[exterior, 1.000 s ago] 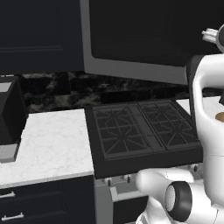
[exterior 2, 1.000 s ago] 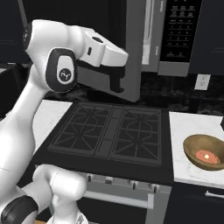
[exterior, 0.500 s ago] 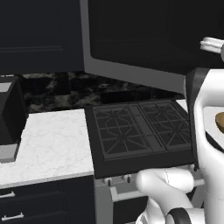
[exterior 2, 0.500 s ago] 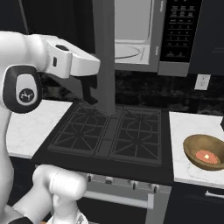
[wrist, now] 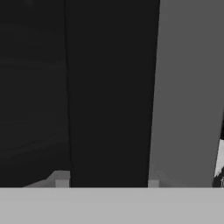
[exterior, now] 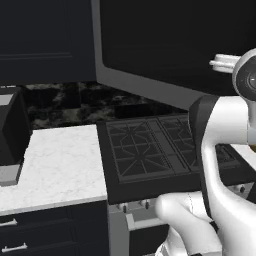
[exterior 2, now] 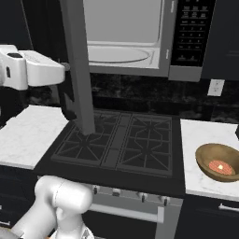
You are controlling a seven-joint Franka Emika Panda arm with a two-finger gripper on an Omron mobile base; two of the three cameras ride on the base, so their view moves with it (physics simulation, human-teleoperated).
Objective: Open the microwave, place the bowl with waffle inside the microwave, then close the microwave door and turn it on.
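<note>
The microwave (exterior 2: 140, 37) hangs above the stove with its light grey inside and round turntable (exterior 2: 119, 54) showing. The microwave door (exterior 2: 78, 70) stands swung out wide and is seen edge-on; in the left base view it is a big dark panel (exterior: 165, 50) in a grey frame. My gripper (wrist: 107, 179) is shut on the door's dark vertical handle bar (wrist: 109, 96), one fingertip (wrist: 61, 178) on each side of it. In the right base view the gripper (exterior 2: 70, 105) sits just left of the door edge. The tan bowl (exterior 2: 218, 161) holds the waffle (exterior 2: 219, 166) on the right counter.
A black stove (exterior 2: 116, 140) lies under the microwave, between two white marble counters (exterior: 60, 165). A black boxy appliance (exterior: 10, 135) stands at the far left. The microwave's keypad (exterior 2: 191, 32) is on its right side, and a wall outlet (exterior 2: 215, 87) is above the bowl.
The microwave door has swung further open toward me, laying the inside bare. My arm and hand have moved left with the handle. The bowl has not moved.
</note>
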